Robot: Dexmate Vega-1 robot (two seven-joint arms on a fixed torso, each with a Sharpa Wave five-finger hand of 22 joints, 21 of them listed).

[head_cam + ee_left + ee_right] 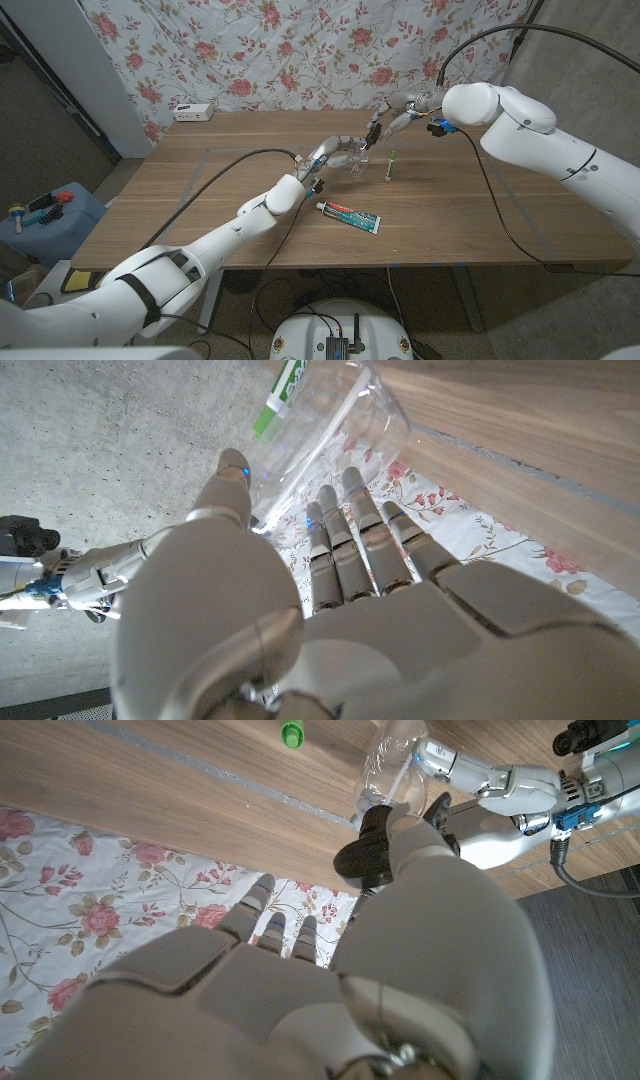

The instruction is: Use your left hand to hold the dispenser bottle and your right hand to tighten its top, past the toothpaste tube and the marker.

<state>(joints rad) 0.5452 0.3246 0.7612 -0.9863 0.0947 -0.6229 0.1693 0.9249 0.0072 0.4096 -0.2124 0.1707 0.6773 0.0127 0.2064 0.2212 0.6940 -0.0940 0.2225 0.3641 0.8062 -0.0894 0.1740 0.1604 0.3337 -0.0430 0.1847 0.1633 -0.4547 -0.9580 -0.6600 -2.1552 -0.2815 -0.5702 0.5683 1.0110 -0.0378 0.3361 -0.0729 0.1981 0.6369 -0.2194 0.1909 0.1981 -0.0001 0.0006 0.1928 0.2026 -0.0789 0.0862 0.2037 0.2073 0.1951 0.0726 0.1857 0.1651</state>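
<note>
Gripping the clear dispenser bottle (359,160), left hand (338,152) fingers wrapped; right hand (392,120) fingers pinch its black top (366,852); risk: tipping onto nearby green marker (391,166) if grip slackens.

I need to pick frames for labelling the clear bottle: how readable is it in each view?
Head view: dispenser bottle tiny, nearly see-through against the wood, between the left hand and right hand. Left wrist view: bottle large and sharp, with glare streaks. Right wrist view: small, partly behind the right hand.
</note>
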